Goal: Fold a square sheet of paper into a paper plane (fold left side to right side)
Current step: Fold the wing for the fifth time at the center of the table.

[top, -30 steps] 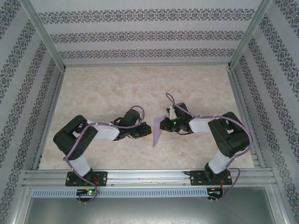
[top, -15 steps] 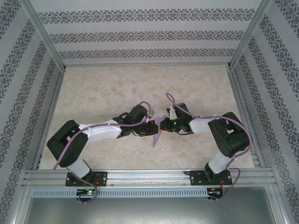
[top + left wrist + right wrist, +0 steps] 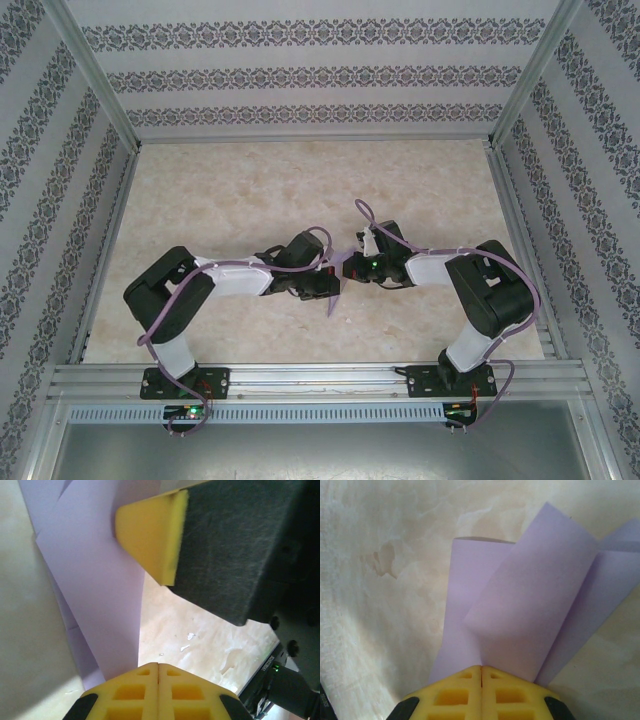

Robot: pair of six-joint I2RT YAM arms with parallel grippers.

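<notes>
Right hand [image 3: 481,668] clamped on folded lilac paper [image 3: 530,615], left hand [image 3: 158,665] closed alongside

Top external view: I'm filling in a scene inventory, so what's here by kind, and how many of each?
Sheets of lilac paper: 1
Robot arms: 2, the left arm and the right arm
Total: 3

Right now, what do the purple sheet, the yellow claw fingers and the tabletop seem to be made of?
The lilac sheet: thin matte paper, holding sharp creases and curling softly. The right claw fingers: yellow moulded plastic or firm foam, matte, with square hollows; hard to say which. The tabletop: beige marble-patterned surface, probably printed laminate rather than stone, mostly matte.
</notes>
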